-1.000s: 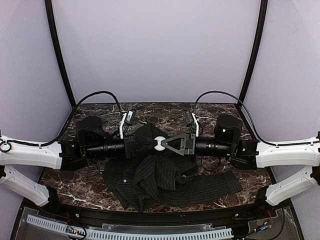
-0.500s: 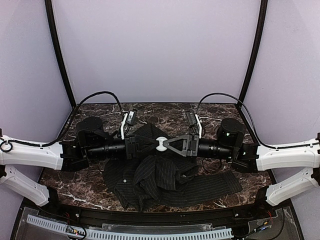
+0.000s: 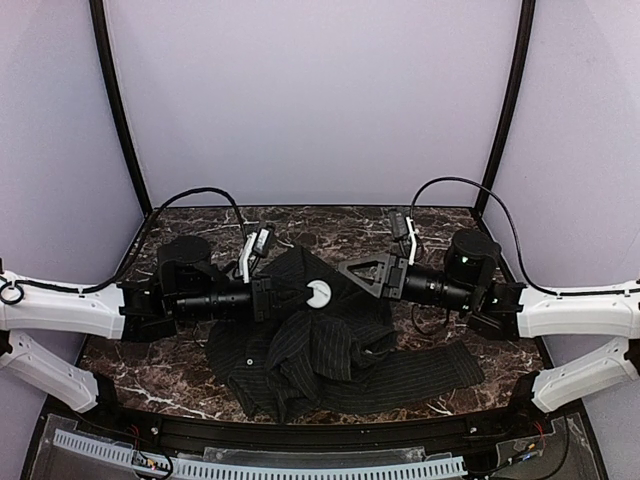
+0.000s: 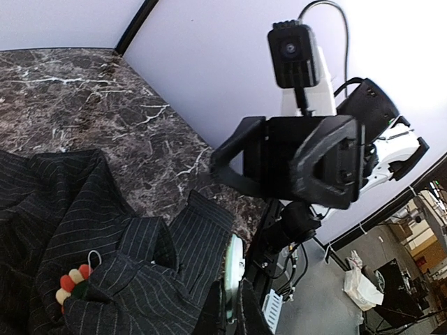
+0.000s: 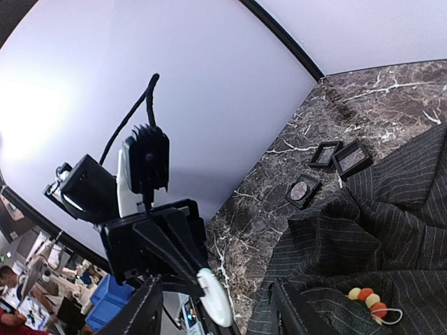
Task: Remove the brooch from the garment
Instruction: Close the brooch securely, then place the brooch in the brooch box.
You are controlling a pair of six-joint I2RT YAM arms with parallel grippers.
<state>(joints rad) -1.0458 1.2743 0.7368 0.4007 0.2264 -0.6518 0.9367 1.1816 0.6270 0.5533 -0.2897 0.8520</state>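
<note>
Brooch [image 5: 369,300]: red, orange, cream beads, half under pinstriped garment [image 5: 391,230] fold

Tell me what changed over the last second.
The right gripper drew back toward its own side, away from the left gripper, whose tip it had been meeting, and its jaws opened. What it let go of, if anything, cannot be told. The left gripper stays shut on a white disc, and the brooch is still on the cloth.

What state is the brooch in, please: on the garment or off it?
On: the brooch lies against the garment, half tucked under a fold; whether its pin holds, cannot tell.
</note>
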